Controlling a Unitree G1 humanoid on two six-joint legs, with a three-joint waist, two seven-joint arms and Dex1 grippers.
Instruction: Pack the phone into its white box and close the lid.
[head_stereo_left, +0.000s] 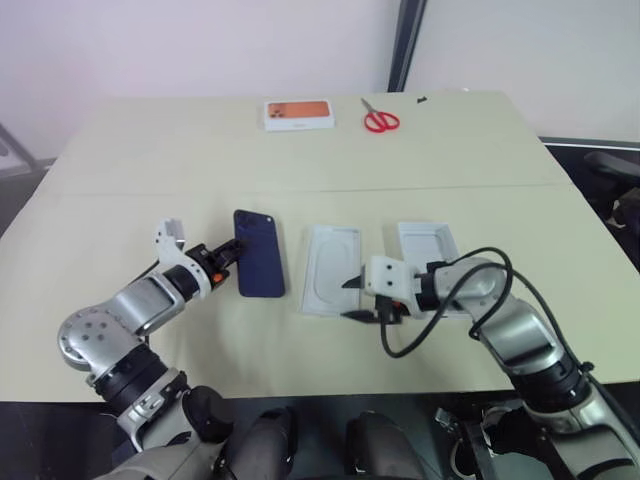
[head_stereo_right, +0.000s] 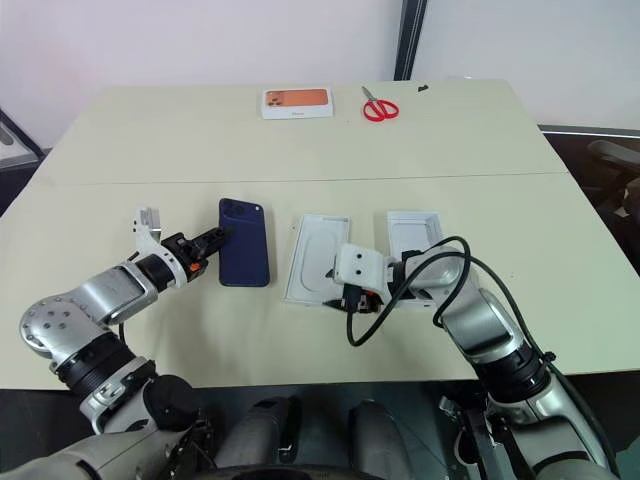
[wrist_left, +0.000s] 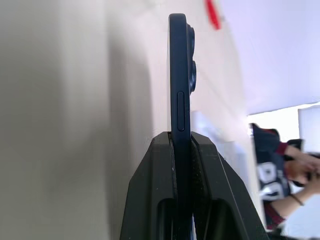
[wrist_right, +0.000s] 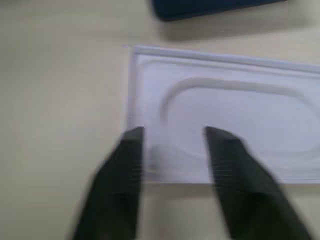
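No legible writing on the phone (head_stereo_left: 259, 253)

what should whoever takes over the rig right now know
Left gripper: shut on the phone, pinching its left edge; the phone is held back up above the table.
Right gripper: open, empty, at the near edge of the middle white tray.
A second white tray lies just right of the first. I cannot tell which is the box and which the lid.
Done: phone gripped.
Left: put the phone into the box, fit the lid.
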